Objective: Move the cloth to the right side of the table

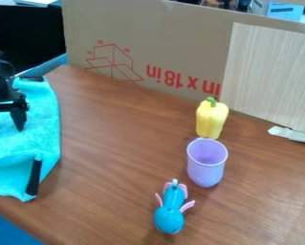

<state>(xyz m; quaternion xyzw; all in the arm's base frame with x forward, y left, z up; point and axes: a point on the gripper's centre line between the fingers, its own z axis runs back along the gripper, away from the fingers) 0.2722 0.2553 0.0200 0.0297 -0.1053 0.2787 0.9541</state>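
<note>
At the left edge of the view hangs my gripper [5, 128], over the upper part of the bright turquoise cloth [43, 139]. Its two fingers stand apart, and no fold of cloth shows pinched between them. The cloth lies rumpled on the left end of the table [113, 158], with a black strip at its lower corner and another near its top. Its left part runs out of view, and the gripper covers some of it. Whether the fingertips touch the cloth, I cannot tell.
A yellow pepper [211, 119] stands right of centre, just behind a purple cup [206, 164]. In front of them lies a blue toy [170, 210] with pink parts. A cardboard wall [180, 52] borders the back, and a whitish strip [294, 135] lies at the right.
</note>
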